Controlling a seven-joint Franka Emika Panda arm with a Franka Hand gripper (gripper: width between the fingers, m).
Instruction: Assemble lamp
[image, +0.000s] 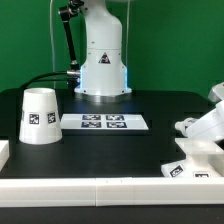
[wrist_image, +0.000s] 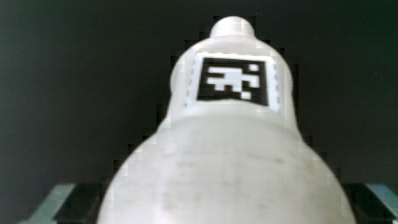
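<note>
The hand (image: 203, 127) looks clamped on the bulb (wrist_image: 222, 130), which fills the wrist view, though the fingertips are hidden. It is low behind the base (image: 195, 160) at the tabletop (image: 110, 150) edge on the exterior view's right. This is probably the bulb-fitting step. Next, the bulb must be lined up with the base's socket and screwed in. The shade (image: 38, 115) stands near the opposite edge.

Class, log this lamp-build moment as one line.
bulb: at gripper, grip unclear | shade: standing on table | base: flat, exterior view's right

No legible text, bulb (wrist_image: 214, 170) tag (wrist_image: 233, 78) (coded squares)
</note>
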